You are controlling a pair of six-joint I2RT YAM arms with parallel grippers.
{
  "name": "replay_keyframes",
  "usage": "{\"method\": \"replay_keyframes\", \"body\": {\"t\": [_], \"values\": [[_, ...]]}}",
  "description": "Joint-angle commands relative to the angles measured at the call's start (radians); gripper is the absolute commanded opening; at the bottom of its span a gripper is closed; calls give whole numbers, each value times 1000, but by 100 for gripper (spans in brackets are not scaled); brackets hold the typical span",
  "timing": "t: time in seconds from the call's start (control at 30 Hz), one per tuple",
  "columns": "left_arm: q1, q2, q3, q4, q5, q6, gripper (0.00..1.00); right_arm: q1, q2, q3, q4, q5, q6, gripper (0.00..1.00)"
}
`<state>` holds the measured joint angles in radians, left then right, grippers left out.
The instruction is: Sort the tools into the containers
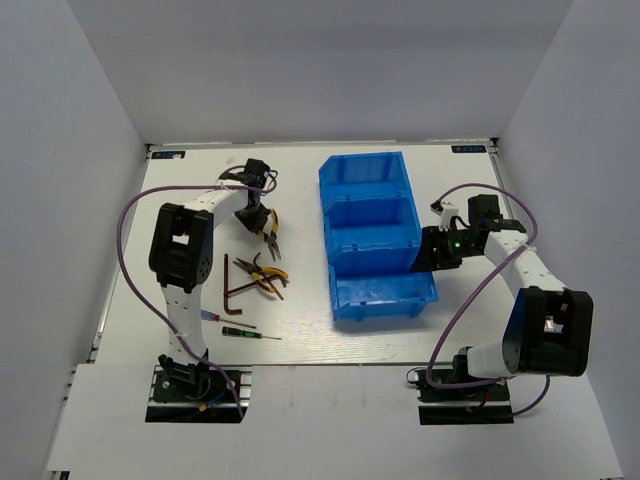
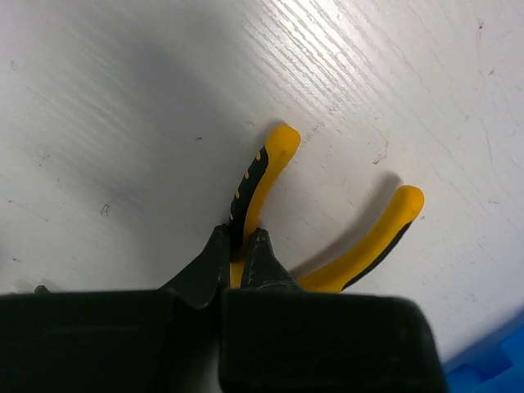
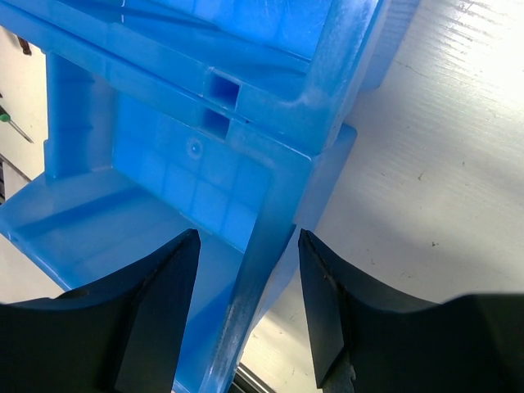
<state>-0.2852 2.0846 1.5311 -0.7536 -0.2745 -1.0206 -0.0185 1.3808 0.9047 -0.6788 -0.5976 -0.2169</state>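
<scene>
the left gripper (image 2: pixel 240 246) is seen pressed together on one handle of the yellow-handled pliers (image 2: pixel 264 168), pinched close to where the two handles meet. the second handle (image 2: pixel 372 237) is left free and is splayed off to one side. the long axis of the pliers is carried on from the fingertips, with the handles pointing away from the wrist and the head hidden under the fingers. whether the tool is lifted clear of the table (image 2: pixel 123 123) cannot be told.

the blue bin (image 1: pixel 328 205) is found to this gripper's right, near but apart, with bare table between. a corner of it is caught low in the left wrist view, on the same side as the free handle. the gripper is placed roughly level with the middle compartment (image 1: pixel 372 222), and no tools are seen in any of the three compartments. a sideways carry to the right is therefore judged to be called for, and the splayed handle is likely to need clearance over the rim.

the right gripper (image 1: pixel 432 250) is held spread astride the bin's opposite wall at the nearest compartment, with nothing pinched. the other pliers (image 1: pixel 266 275) are laid on the base side of the left gripper, so the left arm is judged the nearer one.
</scene>
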Motion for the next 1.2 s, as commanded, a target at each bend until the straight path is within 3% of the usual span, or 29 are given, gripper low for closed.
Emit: {"method": "replay_keyframes", "body": {"t": [0.0, 0.27, 0.37, 0.4, 0.47, 0.57, 0.7, 0.9, 0.97, 1.03, 1.1, 1.17], "values": [[-14, -27, -23, 48, 7, 43, 0, -6, -16, 7, -11, -10, -9, 58], [-32, -89, 257, 288, 196, 220, 0, -6, -6, 13, -21, -21, -16, 58], [-42, -16, 368, 486, 424, 310, 0, -5, -3, 13, -18, -24, -10, 58], [-51, 68, 465, 517, 542, 332, 0, -6, -5, 13, -18, -27, -10, 58], [-74, 152, 625, 548, 643, 381, 0, -6, -8, 14, -7, -28, -9, 58], [-97, 261, 737, 606, 692, 416, 0, -5, -19, 19, -31, -31, -19, 58], [-118, 299, 738, 698, 649, 436, 0, -6, -20, 25, -41, -59, -55, 58], [-149, 324, 720, 682, 658, 464, 0, -5, -8, 49, -54, -80, -82, 59], [-158, 310, 689, 682, 658, 474, 13, -6, 0, 60, -53, -90, -90, 63], [-167, 301, 678, 663, 647, 487, 42, -5, 11, 77, -67, -114, -108, 71], [-167, 301, 696, 639, 638, 497, 61, -3, 21, 95, -77, -140, -130, 79], [-167, 290, 718, 625, 638, 517, 63, -1, 23, 106, -87, -166, -153, 79]]}}
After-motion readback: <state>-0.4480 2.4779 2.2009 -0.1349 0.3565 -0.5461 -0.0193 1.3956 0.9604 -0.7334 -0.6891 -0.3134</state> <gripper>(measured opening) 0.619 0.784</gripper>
